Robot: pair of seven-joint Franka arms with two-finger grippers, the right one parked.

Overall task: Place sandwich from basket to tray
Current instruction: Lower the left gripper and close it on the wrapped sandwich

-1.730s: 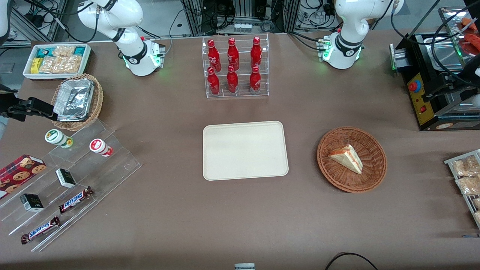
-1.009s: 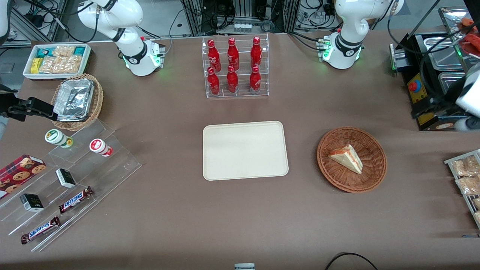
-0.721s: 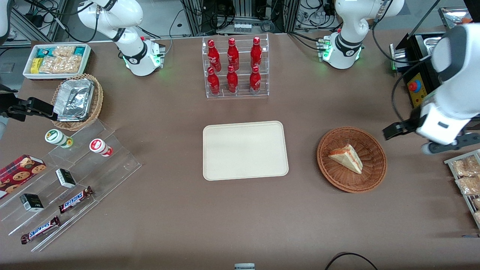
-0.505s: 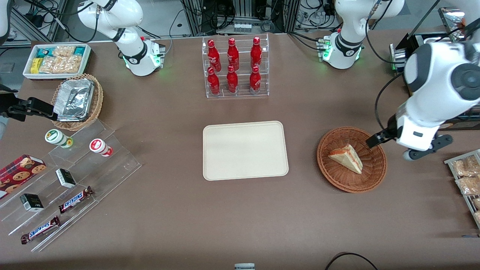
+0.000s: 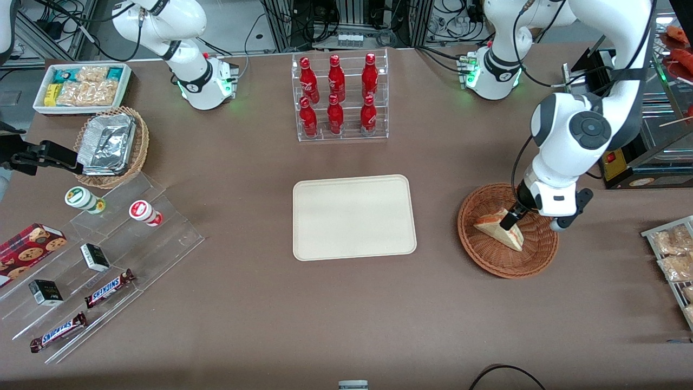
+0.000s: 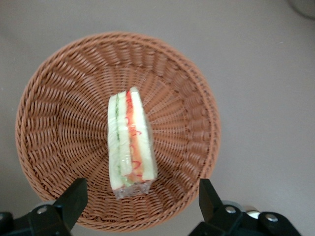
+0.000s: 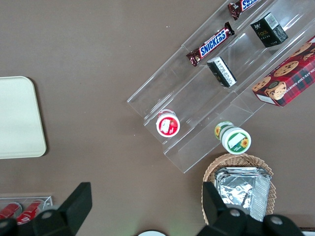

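Observation:
The sandwich (image 5: 491,226), a wedge of white bread with red and green filling, lies in the round reddish-brown wicker basket (image 5: 487,261). My left gripper (image 5: 520,220) hangs above the basket, over the sandwich. In the left wrist view the sandwich (image 6: 130,140) lies edge-up in the middle of the basket (image 6: 197,98). The gripper (image 6: 141,201) is open and empty, with both fingers still well above the sandwich and neither touching it. The cream tray (image 5: 354,216) lies bare at the table's middle, beside the basket; its corner also shows in the right wrist view (image 7: 19,118).
A clear rack of red bottles (image 5: 339,97) stands farther from the front camera than the tray. A black machine (image 5: 622,146) and a rack of snack packets (image 5: 674,254) flank the basket at the working arm's end. A tan basket with foil trays (image 5: 111,143) and an acrylic snack stand (image 5: 103,260) are at the parked arm's end.
The left arm swung in from the working arm's end of the table and came down over the basket. The sandwich, basket and tray have not moved.

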